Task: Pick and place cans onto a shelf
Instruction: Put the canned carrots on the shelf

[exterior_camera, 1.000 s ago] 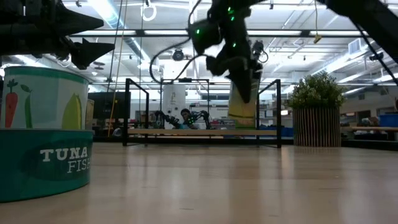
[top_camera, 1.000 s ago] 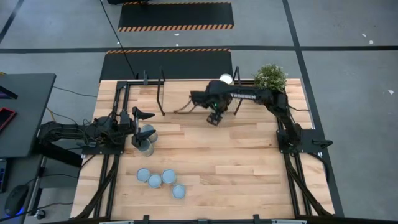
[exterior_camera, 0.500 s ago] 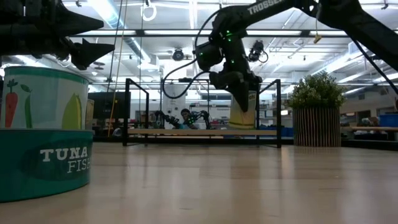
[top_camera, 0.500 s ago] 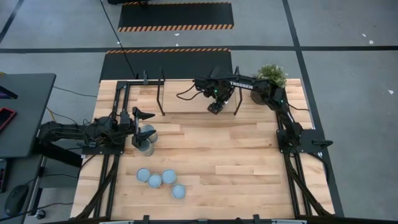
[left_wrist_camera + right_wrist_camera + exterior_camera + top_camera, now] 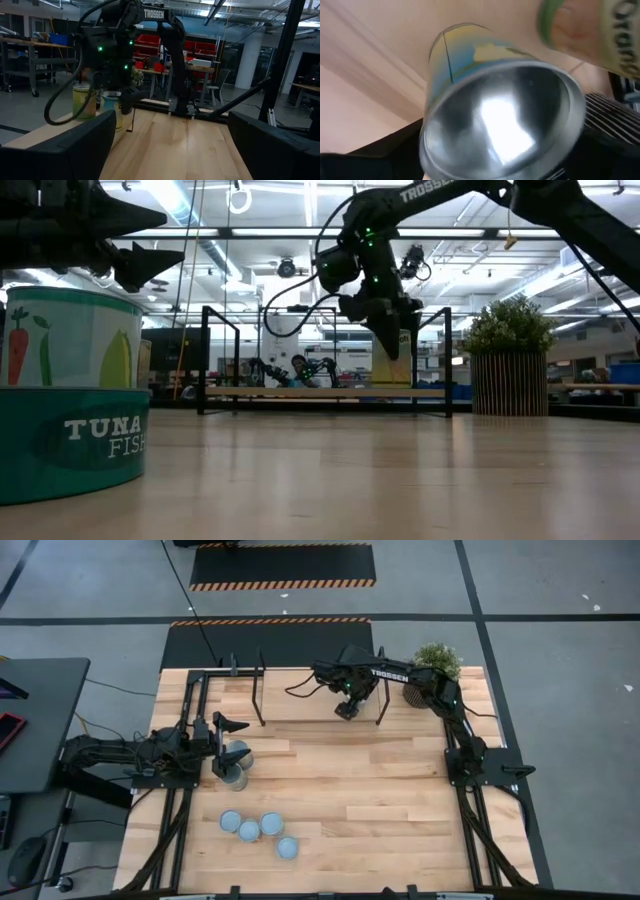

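The right gripper [image 5: 344,710] reaches over the shelf [image 5: 300,706] at the far edge of the counter [image 5: 400,810], not far from the potted plant [image 5: 436,662] in the far right corner. It sits directly above a yellow-labelled can [image 5: 392,360] standing upright on the shelf board. In the right wrist view the can's silvery top [image 5: 502,127] fills the frame between the dark fingers, with a second can [image 5: 590,30] just beside it. Whether the fingers press the can or stand clear of it, I cannot tell.

The left gripper [image 5: 226,750] hovers near the left edge of the counter, its fingers spread wide and empty, directly over two cans [image 5: 236,764] that stand touching each other. Four more cans [image 5: 260,831] sit in a loose cluster toward the near edge, left of centre. From table height, a teal tuna can [image 5: 72,395] looms large close by.
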Controlling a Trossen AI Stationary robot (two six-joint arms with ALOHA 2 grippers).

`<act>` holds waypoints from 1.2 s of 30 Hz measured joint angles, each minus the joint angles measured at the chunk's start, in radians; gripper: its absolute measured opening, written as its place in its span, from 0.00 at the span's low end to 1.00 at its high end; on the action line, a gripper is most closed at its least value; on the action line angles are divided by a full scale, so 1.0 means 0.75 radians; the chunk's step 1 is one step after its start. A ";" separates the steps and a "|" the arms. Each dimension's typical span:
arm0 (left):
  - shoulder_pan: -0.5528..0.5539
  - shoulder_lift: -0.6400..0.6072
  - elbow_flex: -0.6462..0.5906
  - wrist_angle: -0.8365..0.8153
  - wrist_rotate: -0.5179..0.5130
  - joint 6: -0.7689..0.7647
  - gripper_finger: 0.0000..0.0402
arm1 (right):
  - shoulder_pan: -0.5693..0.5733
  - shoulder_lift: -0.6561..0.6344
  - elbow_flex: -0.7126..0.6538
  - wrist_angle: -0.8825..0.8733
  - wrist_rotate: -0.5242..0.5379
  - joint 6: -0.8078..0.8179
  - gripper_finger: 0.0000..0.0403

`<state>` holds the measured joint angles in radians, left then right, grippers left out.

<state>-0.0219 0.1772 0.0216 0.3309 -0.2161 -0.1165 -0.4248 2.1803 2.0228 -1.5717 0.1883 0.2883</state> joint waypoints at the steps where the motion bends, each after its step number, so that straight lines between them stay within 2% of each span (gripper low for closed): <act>1: 0.000 0.000 0.000 0.000 0.000 0.000 0.96 | 0.001 -0.001 0.000 0.000 0.014 0.027 0.93; 19: 0.000 0.000 0.000 -0.010 0.000 -0.001 0.96 | 0.121 -0.068 0.006 0.002 0.087 0.089 0.91; 24: 0.000 -0.001 0.000 -0.011 0.000 0.000 0.96 | 0.170 -0.139 0.006 0.001 0.246 0.095 0.91; 28: 0.001 0.000 0.000 -0.011 0.000 -0.001 0.96 | 0.202 -0.201 0.006 0.053 0.283 0.018 0.91; 33: 0.000 0.000 0.000 -0.010 0.000 -0.001 0.96 | 0.260 -0.235 0.008 0.294 0.291 -0.172 0.91; 36: 0.000 0.000 0.000 -0.010 0.000 -0.001 0.96 | 0.292 -0.219 -0.010 0.395 0.353 -0.272 0.91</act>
<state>-0.0216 0.1772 0.0216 0.3233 -0.2162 -0.1173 -0.2058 2.0158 2.0151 -1.2756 0.4534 0.0840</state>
